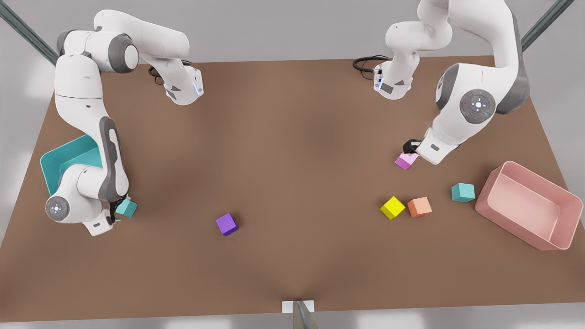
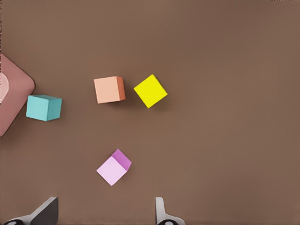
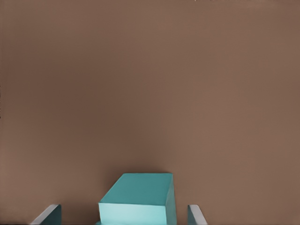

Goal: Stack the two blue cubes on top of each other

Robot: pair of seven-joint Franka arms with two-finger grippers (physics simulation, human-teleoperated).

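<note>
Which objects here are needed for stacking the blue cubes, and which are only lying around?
Needed: blue cube between the right gripper fingers; second blue cube beside the pink bin.

Lying about: purple cube, yellow cube, orange cube, pink cube, teal bin.

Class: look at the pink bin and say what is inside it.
The pink bin looks empty: its bare pink floor shows. The floor strip behind its near wall is hidden. A blue cube sits outside it, on the table.
</note>
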